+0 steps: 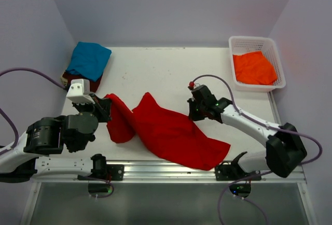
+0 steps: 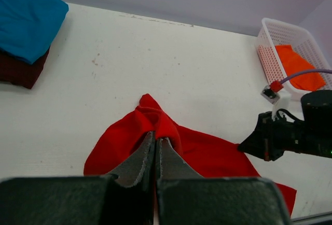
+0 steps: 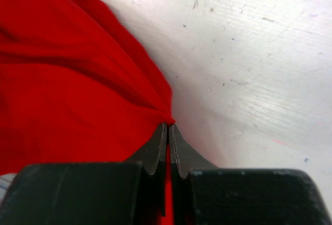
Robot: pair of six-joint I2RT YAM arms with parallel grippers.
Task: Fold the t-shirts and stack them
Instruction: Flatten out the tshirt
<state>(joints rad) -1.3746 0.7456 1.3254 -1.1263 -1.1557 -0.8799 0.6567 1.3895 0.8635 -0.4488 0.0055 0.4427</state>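
Cloth of the bright red t-shirt (image 1: pixel 171 134) lies crumpled across the near middle of the desk (image 1: pixel 161 72). It stretches in a slanting band from the left end effector (image 1: pixel 106 107) toward the near right. There its lower edge comes right up to the metal rail (image 1: pixel 166 169) along the desk's near edge.

The left end effector has its fingers pressed together on a raised fold at the shirt's left end. In the left wrist view the red cloth bunches into a peak just at the fingertips (image 2: pixel 148 150). The right end effector (image 1: pixel 193 112) is likewise closed, pinching the shirt's far right edge. The right wrist view shows the hem drawn in between its two fingers (image 3: pixel 155 150), with bare white desk directly beside it on the right.

In the far left corner the teal blue t-shirt (image 1: pixel 89 59) sits folded on the dark maroon t-shirt (image 1: pixel 93 84), of which only a strip shows beneath. This pile lies close to the left wall and just beyond the left arm. In the far right corner the white basket (image 1: pixel 249 39) holds the orange t-shirt (image 1: pixel 253 68), near the right wall.

A broad stretch of white desk lies between the red cloth and the far edge, running from the pile across to the basket. Pale walls (image 1: pixel 171 7) close the desk in on the left, far and right sides.
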